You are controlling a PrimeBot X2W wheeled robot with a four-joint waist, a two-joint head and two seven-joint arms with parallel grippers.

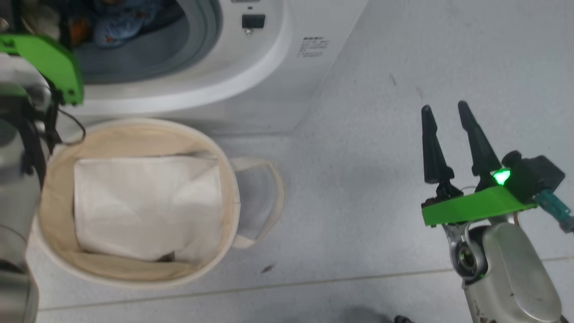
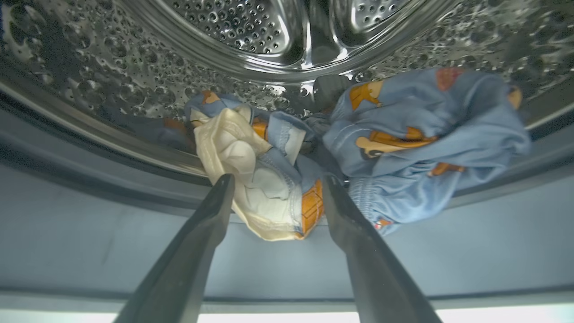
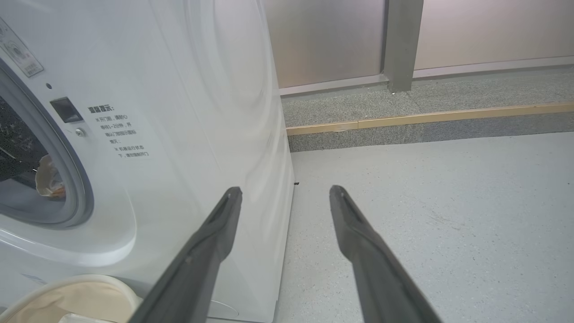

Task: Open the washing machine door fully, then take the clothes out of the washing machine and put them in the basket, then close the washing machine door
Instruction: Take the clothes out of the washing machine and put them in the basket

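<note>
A pale grey speckled floor [image 1: 358,134] spreads beneath and ahead of the right gripper [image 1: 444,106]. A small brown scrap [image 1: 268,268] lies on it well to that gripper's left, and a creased white sheet [image 1: 148,206] lies in a cloth basket further left still. Far ahead of the same gripper, a grey kerb [image 3: 403,134] topped by a tan strip [image 3: 426,117] runs below frosted wall panels [image 3: 323,36] and a grey post [image 3: 401,40].
</note>
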